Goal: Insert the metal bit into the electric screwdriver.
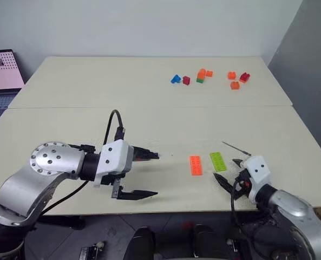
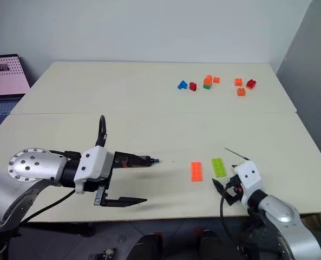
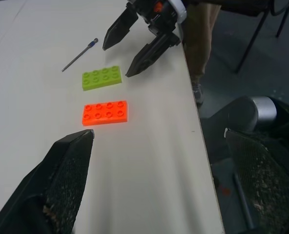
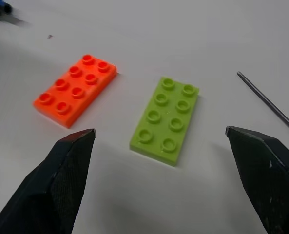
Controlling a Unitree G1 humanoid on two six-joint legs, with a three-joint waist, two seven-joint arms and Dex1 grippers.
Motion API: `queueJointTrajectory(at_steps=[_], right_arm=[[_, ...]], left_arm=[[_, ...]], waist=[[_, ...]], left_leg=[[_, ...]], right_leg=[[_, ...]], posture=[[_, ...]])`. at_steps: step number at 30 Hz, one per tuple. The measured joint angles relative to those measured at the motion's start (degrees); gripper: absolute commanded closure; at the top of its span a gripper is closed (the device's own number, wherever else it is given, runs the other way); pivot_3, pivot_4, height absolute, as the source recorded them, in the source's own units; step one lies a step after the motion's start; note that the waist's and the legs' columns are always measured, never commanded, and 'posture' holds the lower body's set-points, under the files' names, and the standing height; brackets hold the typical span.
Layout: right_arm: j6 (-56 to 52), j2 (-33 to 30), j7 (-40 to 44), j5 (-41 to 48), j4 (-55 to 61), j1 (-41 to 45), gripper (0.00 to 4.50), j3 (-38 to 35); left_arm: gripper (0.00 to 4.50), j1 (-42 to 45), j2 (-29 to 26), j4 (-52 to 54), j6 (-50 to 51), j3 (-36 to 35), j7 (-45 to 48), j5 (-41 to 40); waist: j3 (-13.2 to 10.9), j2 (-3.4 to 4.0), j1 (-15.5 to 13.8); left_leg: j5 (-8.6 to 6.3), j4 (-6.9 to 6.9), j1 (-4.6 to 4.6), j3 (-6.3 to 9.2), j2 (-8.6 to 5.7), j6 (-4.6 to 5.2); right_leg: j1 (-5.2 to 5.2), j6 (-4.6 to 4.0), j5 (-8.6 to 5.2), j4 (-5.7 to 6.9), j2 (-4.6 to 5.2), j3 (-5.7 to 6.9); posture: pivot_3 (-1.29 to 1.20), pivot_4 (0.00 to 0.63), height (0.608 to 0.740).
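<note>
Metal bit [image 1: 236, 148] lies just beyond the open right hand [image 1: 228, 174].

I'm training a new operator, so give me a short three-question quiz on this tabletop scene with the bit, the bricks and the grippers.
1. True or false: the right gripper holds the thin grey metal bit.
2. Which lies nearer that bit? A) orange flat plastic brick B) lime-green flat plastic brick
3. Fill in: the left gripper has its jaws ___.
Key: 1 false, it lies on the table; 2 B; 3 open.
</note>
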State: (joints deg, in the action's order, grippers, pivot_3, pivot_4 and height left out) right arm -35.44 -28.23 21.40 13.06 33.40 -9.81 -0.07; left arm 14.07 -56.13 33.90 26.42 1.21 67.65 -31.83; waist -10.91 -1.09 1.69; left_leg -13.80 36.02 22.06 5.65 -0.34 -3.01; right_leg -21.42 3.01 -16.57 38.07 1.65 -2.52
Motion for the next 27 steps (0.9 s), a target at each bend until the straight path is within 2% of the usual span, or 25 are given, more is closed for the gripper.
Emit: queueJointTrajectory(at_steps=[4, 5, 6, 13, 16, 20, 22, 27], right_arm=[[1.66, 1.85, -1.62, -2.91, -5.06, 2.87, 0.00, 1.54], [2.02, 1.82, -1.53, -3.03, -5.39, 3.25, 0.36, 1.87], [2.26, 1.75, -1.35, -3.53, -5.79, 3.69, 0.49, 2.50], [2.34, 4.05, -1.57, -5.18, -6.96, 5.20, 2.33, 4.98], [1.95, 4.52, -1.46, -5.00, -6.94, 5.28, 2.96, 5.15], [1.78, 4.35, -1.39, -4.81, -7.03, 5.39, 3.04, 3.88], [2.65, 3.87, -1.62, -5.10, -7.52, 6.03, 3.04, 1.65], [10.08, 2.98, -6.00, -6.24, -11.14, 10.91, 3.04, -9.52]], left_arm=[[0.01, 0.05, 0.32, -0.04, -0.77, 0.98, -0.03, 1.14], [0.00, 0.05, 0.43, -0.05, -0.77, 0.98, -0.07, 1.32], [0.00, 0.05, 0.65, -0.05, -0.77, 0.98, -0.24, 1.48], [0.00, 0.05, 1.44, -0.04, -0.76, 1.03, -0.87, 2.19], [0.00, 0.05, 2.18, -0.03, -0.68, 1.03, -1.30, 2.32], [0.00, 0.26, 3.37, -0.03, -0.54, 1.05, -2.12, 2.30], [0.00, 1.47, 5.88, -0.04, -0.46, 1.10, -3.43, 1.92], [0.00, 5.17, 11.47, -0.96, 0.94, 1.13, -7.09, 0.02]], waist=[[0.00, 0.01, 0.01], [0.00, 0.02, 0.02], [0.00, 0.01, 0.04], [0.01, 0.00, 0.15], [0.01, 0.01, 0.11], [0.02, 0.00, 0.07], [0.01, 0.00, -0.08], [0.01, 0.01, -0.02]], left_leg=[[0.00, -0.03, 0.00, 0.02, 0.03, 0.00], [0.00, -0.03, 0.00, 0.02, 0.03, 0.00], [0.00, -0.03, -0.01, 0.03, 0.05, 0.00], [0.00, 0.00, -0.09, 0.04, 0.14, 0.00], [0.01, 0.02, -0.10, 0.04, 0.15, 0.01], [0.01, 0.03, -0.08, 0.04, 0.14, 0.01], [0.02, 0.04, -0.04, 0.05, 0.12, 0.00], [0.02, 0.02, -0.05, 0.03, 0.11, 0.00]], right_leg=[[-0.02, -0.02, 0.00, 0.01, -0.04, 0.01], [-0.02, -0.02, -0.01, 0.02, -0.04, 0.00], [-0.01, -0.02, -0.01, 0.01, -0.06, 0.01], [0.03, -0.15, 0.09, 0.04, -0.19, 0.00], [0.04, -0.18, 0.11, 0.04, -0.20, -0.01], [0.03, -0.16, 0.13, 0.03, -0.20, -0.02], [0.02, -0.11, 0.16, 0.02, -0.20, -0.01], [0.02, -0.13, 0.18, 0.02, -0.21, -0.03]], posture=[[0.00, 0.150, 0.740], [0.00, 0.150, 0.740], [0.00, 0.150, 0.740], [0.00, 0.150, 0.740], [0.00, 0.150, 0.740], [0.00, 0.150, 0.740], [0.00, 0.150, 0.740], [0.00, 0.150, 0.740]])
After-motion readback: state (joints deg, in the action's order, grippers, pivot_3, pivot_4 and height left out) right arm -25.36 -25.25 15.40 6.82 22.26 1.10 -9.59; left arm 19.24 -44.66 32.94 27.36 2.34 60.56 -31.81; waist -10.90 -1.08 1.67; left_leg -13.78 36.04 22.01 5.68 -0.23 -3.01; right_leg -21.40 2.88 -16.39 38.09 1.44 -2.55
